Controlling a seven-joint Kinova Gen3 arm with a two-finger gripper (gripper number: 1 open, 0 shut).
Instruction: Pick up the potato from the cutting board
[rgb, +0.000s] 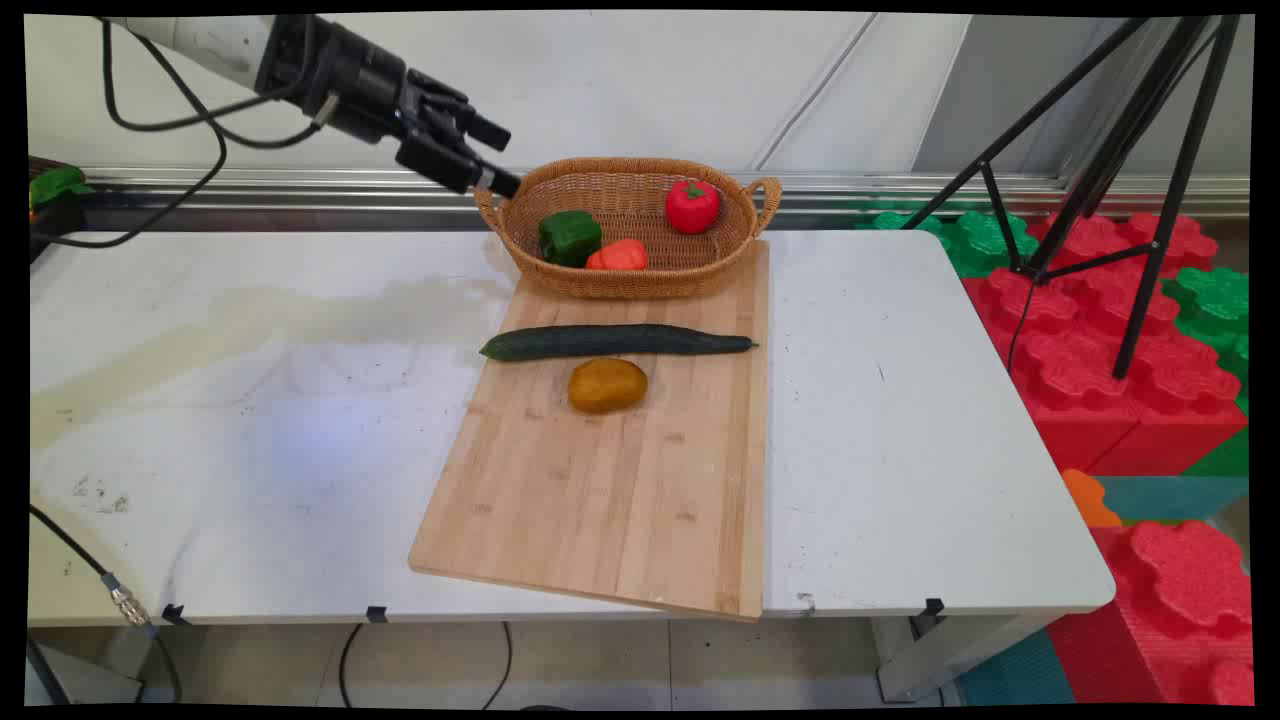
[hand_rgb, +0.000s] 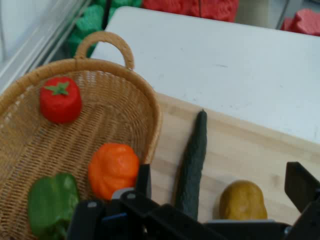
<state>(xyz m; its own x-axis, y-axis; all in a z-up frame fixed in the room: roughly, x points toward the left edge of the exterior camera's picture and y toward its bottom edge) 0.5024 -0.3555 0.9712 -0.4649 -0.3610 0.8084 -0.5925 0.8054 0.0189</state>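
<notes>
My black gripper (rgb: 500, 158) hangs open and empty in the air just left of a wicker basket (rgb: 640, 282), close to its left handle. In the basket lie a green pepper (rgb: 570, 237), an orange pepper (rgb: 620, 256) and a red tomato (rgb: 692, 205). In front of it, a wooden cutting board (rgb: 620, 500) carries a long dark cucumber (rgb: 615, 341) and a brown potato (rgb: 607, 385). The hand view looks down past the open gripper (hand_rgb: 222, 187) at the basket (hand_rgb: 152, 107), tomato (hand_rgb: 60, 100), orange pepper (hand_rgb: 113, 169), green pepper (hand_rgb: 51, 204), cucumber (hand_rgb: 193, 162) and potato (hand_rgb: 243, 200).
The white table (rgb: 250, 420) reaches right to a rounded corner. A black tripod (rgb: 1120, 150) stands over red and green foam blocks (rgb: 1100, 340) beyond the right edge. Black cables (rgb: 160, 125) hang from the arm at upper left. A wall rail runs behind the basket.
</notes>
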